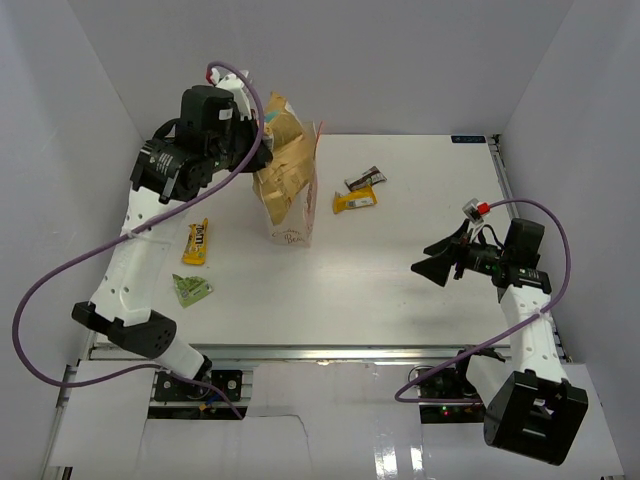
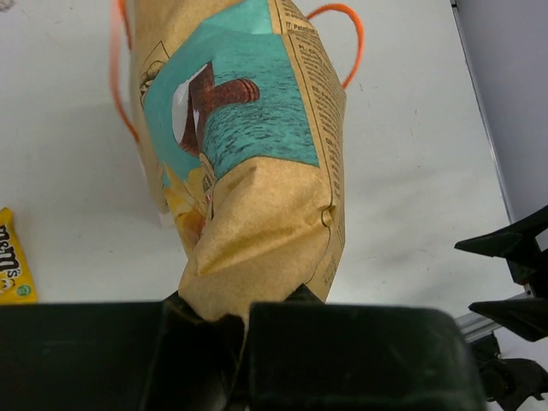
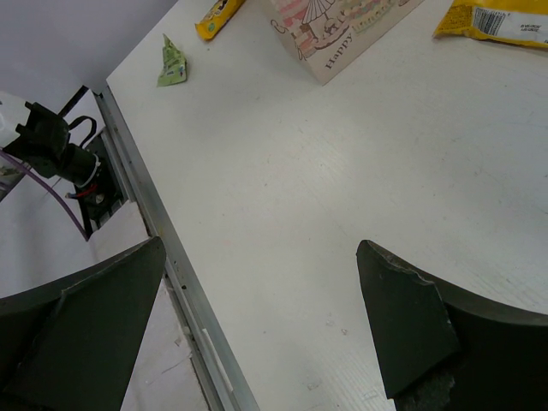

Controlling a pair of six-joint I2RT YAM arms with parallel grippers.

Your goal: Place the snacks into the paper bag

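White walls [image 1: 90, 80] close me in at the left, back and right of the overhead view. The white surface [image 1: 400, 300] fills the space between them. A metal rail [image 1: 330, 352] runs along its near edge at the bottom of the frame, and its right edge lies just beside the right wall. My widest open stretch of surface is in the lower centre, between the paper bag and my right tool.

The paper bag [image 1: 296, 230] stands upright in the upper centre-left, cream with pinkish print. In my left wrist view its orange cord handles [image 2: 349, 43] spread to either side of the chip bag. The tan, crinkly chip bag [image 1: 283, 125] rises out of the paper bag's mouth with its lower end between the handles; how deep it reaches I cannot tell. My left tool [image 2: 244, 315] is pinched narrow on the chip bag's crimped upper end, above the paper bag. My right tool [image 1: 438, 258] hangs at the right of the frame, jaws spread wide with nothing between them, over the surface near its right edge.

Four small packets lie flat. A yellow M&M's packet [image 1: 197, 242] is left of the paper bag, with the green pouch [image 1: 192, 290] just below it. A second yellow packet [image 1: 357, 201] is right of the paper bag, with the dark brown-and-white bar [image 1: 365, 180] just above it.
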